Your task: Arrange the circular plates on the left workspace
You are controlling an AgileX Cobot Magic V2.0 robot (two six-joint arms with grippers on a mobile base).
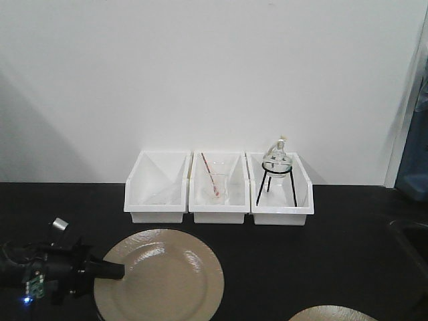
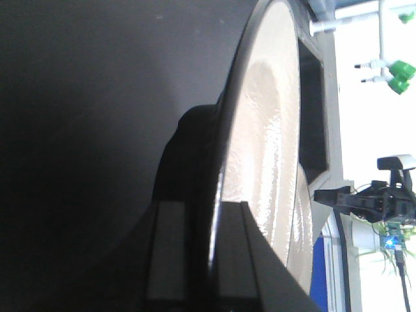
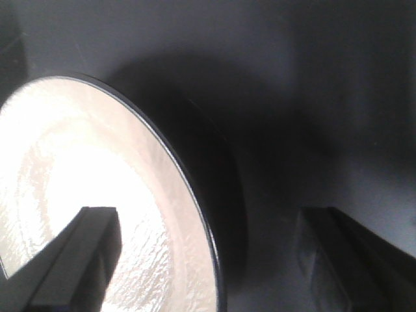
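A plain white wall [image 1: 200, 67] fills the back of the room, and below it the black desk [image 1: 348, 254] runs the whole width. A dark sink [image 1: 411, 241] is sunk into its far right end.

One tan plate lies on the desk, and another is held up off it by the left gripper. The left plate [image 1: 167, 274] is at the front left, in front of the left and middle bins and well apart from them. It is tilted, with its glossy face towards the front camera. The right plate [image 1: 332, 313] is at the front right, cut off by the lower edge of the front view. It lies in front of the right bin and apart from the left plate.

Three white bins stand side by side against the wall, touching one another. The left bin [image 1: 157, 187] looks bare inside. The middle bin [image 1: 219, 194] holds a clear beaker [image 1: 217, 187] with a thin rod [image 1: 208, 170] leaning in it. The right bin [image 1: 281, 194] holds a black wire stand [image 1: 275, 187] with a round glass flask [image 1: 277, 159] resting on top.

The left gripper [image 1: 115, 271] reaches in from the left side, and its jaws are clenched on the near rim of the left plate, one above and one below.

The right gripper [image 3: 208, 218] hangs over the edge of the right plate. Its jaws are released and spread wide, one over the plate's face and the other over bare desk, with the rim between them.
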